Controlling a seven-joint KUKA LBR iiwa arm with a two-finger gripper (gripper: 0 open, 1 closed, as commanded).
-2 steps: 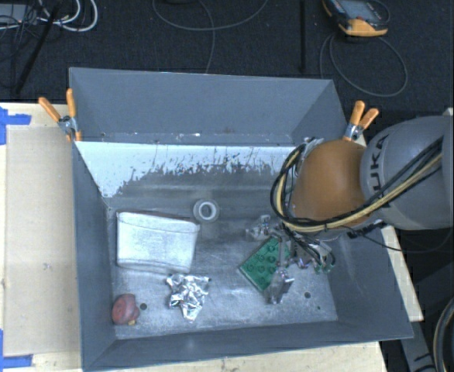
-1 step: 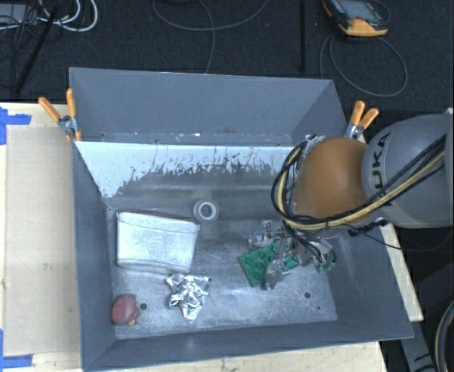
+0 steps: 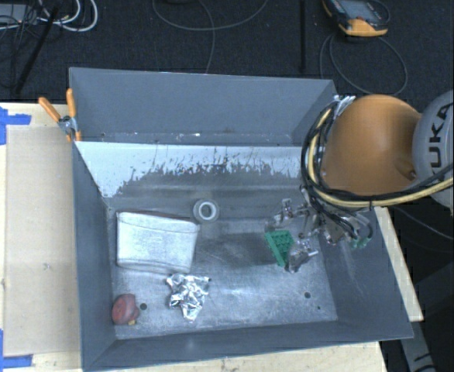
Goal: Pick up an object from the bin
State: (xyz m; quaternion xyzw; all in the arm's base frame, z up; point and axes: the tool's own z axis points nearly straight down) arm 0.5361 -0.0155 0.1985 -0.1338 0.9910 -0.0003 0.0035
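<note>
Farthest left of the pincer (image 3: 295,248), and lower in the view than it, a small reddish lump (image 3: 124,310) lay in the front corner of the bin (image 3: 211,115). Well to the pincer's left, at about its own level, a pale folded pad (image 3: 156,241) rested flat on the floor. Below and left of the pincer, just past the pad's near edge, sat a crumpled wad of foil (image 3: 188,294), apart from the lump. A little above the pincer's level and still well to its left, a small grey ring (image 3: 206,210) lay flat beside the pad's upper right corner.

A green block (image 3: 279,244) sat right at the pincer's left side, close against it; whether they touched could not be told. The pincer was low over the right part of the bin floor. Whether it was open or closed, and whether it had hold of the block, could not be told. Above and to its right bulged the arm's orange cover (image 3: 366,149), ringed with cables.
</note>
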